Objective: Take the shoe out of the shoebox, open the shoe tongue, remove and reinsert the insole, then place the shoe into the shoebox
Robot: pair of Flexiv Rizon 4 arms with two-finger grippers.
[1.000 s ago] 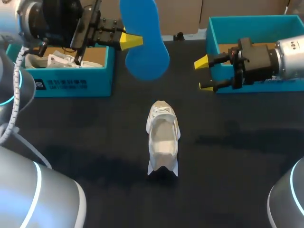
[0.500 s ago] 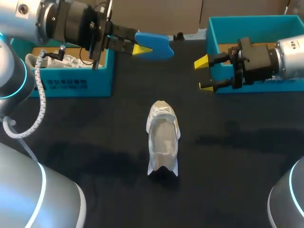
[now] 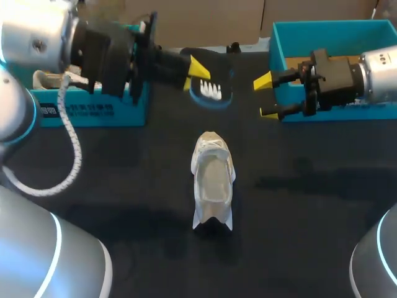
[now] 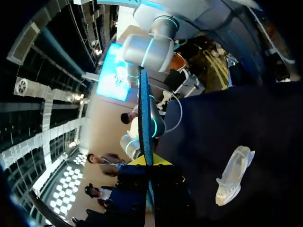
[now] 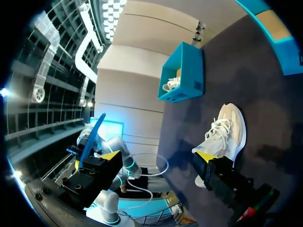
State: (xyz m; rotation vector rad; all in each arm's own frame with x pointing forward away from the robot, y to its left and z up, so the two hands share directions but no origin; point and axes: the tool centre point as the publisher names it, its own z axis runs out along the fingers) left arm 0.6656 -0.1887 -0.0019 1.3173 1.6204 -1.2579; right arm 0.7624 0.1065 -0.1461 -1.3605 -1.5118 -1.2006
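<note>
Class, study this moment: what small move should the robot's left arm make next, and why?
Probably lower the left pincer toward the white fabric shoe. The pincer is shut on the blue foam insole, which is held above the table beyond the shoe. The shoe's opening faces up and looks empty. The right pincer is open and off to the side.
</note>
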